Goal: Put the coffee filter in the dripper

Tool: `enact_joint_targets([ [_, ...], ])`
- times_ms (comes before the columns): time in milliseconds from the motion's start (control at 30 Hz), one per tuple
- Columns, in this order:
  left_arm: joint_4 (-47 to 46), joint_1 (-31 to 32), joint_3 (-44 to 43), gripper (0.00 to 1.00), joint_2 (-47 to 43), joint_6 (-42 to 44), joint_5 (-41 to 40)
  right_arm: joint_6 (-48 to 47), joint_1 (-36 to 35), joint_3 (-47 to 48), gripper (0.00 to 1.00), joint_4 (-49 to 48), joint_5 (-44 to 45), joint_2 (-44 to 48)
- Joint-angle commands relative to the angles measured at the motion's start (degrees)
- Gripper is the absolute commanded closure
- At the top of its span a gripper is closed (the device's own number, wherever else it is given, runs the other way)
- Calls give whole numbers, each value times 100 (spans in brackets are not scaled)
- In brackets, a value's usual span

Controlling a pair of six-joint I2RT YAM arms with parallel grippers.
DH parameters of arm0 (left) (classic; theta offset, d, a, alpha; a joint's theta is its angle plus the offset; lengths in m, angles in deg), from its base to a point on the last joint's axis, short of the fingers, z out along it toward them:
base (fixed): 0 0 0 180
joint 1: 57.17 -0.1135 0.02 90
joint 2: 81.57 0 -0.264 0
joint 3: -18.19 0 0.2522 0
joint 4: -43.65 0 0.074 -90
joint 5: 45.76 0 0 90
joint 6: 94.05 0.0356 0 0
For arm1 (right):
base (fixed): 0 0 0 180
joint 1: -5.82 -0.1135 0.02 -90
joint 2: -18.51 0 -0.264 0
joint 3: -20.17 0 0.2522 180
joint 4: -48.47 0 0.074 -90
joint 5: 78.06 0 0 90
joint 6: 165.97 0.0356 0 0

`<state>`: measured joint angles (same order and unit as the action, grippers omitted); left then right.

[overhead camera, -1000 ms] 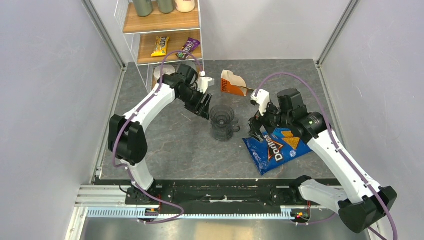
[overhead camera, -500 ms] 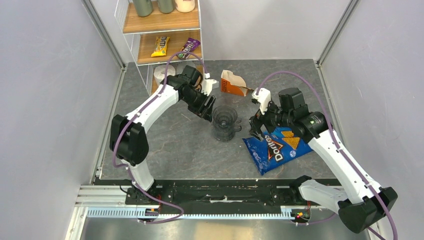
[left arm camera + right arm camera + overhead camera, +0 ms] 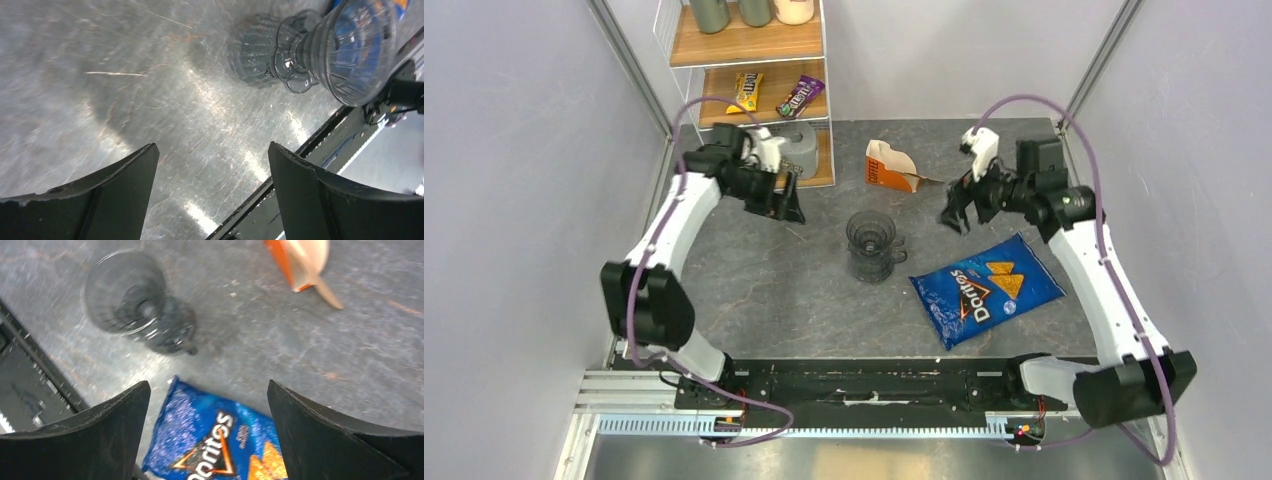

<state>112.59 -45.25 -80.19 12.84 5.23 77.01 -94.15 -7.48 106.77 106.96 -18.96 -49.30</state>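
Now | L fingers (image 3: 100,200) apart | R fingers (image 3: 340,440) apart | dripper (image 3: 869,240) upright on table (image 3: 814,300)

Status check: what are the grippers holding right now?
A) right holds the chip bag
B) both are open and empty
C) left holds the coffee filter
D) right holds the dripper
B: the left gripper and right gripper are each spread wide with nothing gripped, and the dripper stands apart from both.
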Motion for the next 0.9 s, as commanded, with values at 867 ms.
enact_joint_targets([
  [867,-2494,-586,1752,8,-2929,-33,530,-6014,1010,2027,19,-669,-1118,-4469],
])
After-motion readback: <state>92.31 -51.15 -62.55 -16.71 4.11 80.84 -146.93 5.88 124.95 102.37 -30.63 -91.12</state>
